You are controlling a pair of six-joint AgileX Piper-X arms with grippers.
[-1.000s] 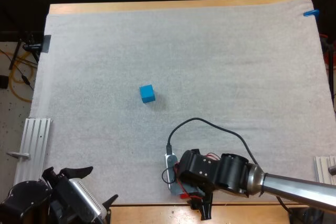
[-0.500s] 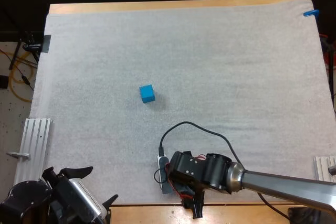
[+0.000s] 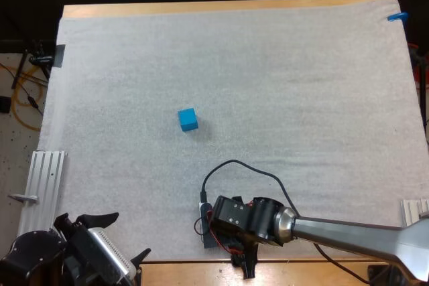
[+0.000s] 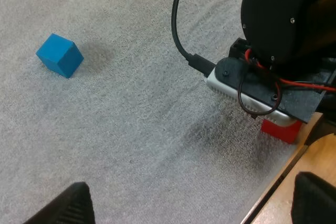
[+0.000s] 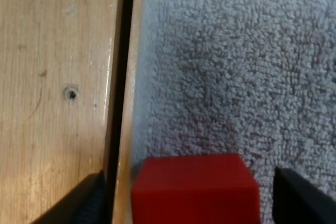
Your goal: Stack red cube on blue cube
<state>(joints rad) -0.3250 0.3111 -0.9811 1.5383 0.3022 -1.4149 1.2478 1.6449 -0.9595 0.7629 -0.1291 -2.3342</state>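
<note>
Overhead, the blue cube sits alone left of the mat's middle, well apart from both arms. My right gripper hangs at the mat's near edge, and its body hides whatever lies beneath it. My left gripper is partly cut off at the near corner.

From the left wrist, my left fingers stand wide apart on nothing. The red cube peeks out, half covered by the right arm, at the table edge.

From the right wrist, the fingers stand open either side of the red cube with a gap each side. The frame cuts the cube off.
</note>
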